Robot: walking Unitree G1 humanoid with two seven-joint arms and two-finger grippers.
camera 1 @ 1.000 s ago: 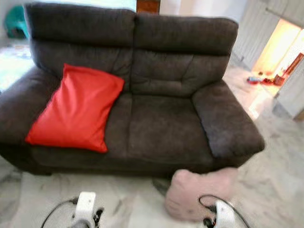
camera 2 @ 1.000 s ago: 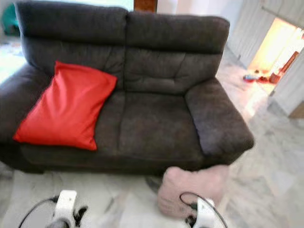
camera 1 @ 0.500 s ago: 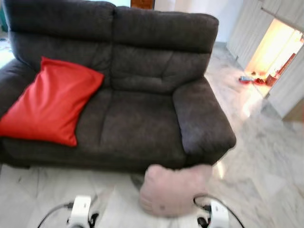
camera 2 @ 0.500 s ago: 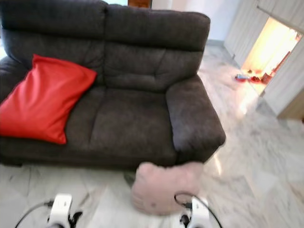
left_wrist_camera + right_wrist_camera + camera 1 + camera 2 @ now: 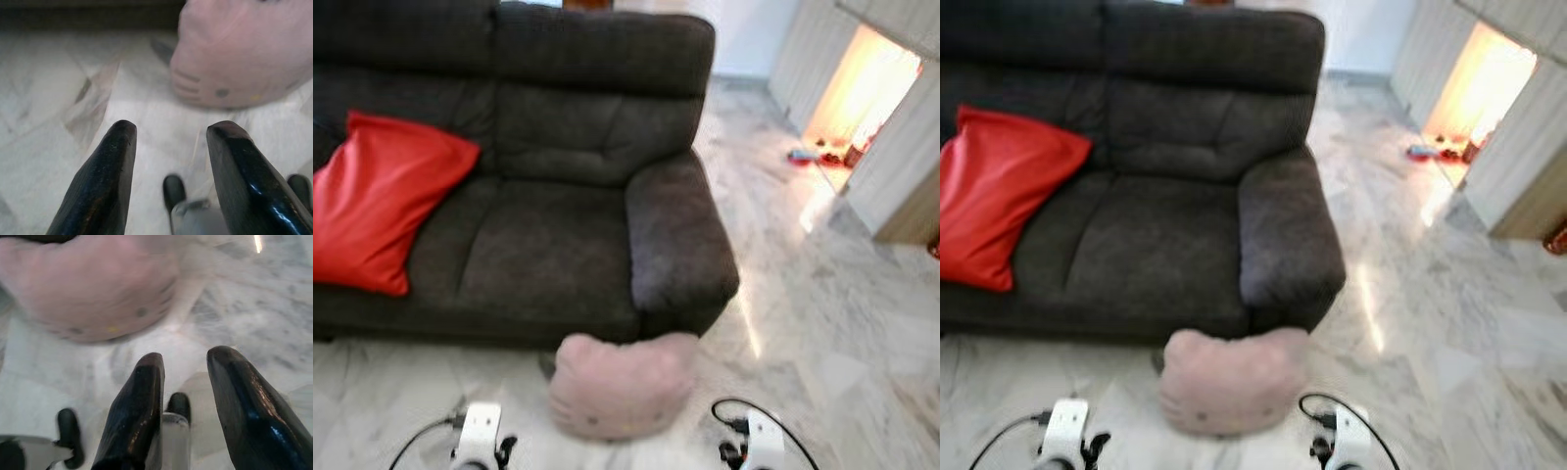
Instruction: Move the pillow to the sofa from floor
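A pale pink pillow [image 5: 619,384] with a cat face lies on the marble floor, leaning against the front of the dark grey sofa [image 5: 548,245] below its right armrest. It also appears in the left wrist view [image 5: 244,54] and the right wrist view [image 5: 93,289]. My left gripper [image 5: 168,137] hangs open above bare floor, short of the pillow and to its left. My right gripper [image 5: 186,363] is open too, above the floor on the pillow's right side. Neither touches the pillow. Both wrists [image 5: 480,431] [image 5: 756,439] show at the bottom edge.
A red cushion [image 5: 377,206] leans on the sofa's left seat. The right seat [image 5: 543,245] is bare. Marble floor [image 5: 822,323] stretches to the right toward a lit doorway [image 5: 852,98] with small objects on the ground. White cabinet fronts [image 5: 901,157] stand at far right.
The camera has swung right: the sofa and red cushion shifted left in view, and the pink pillow now sits centred between my two wrists. Both arms stay low.
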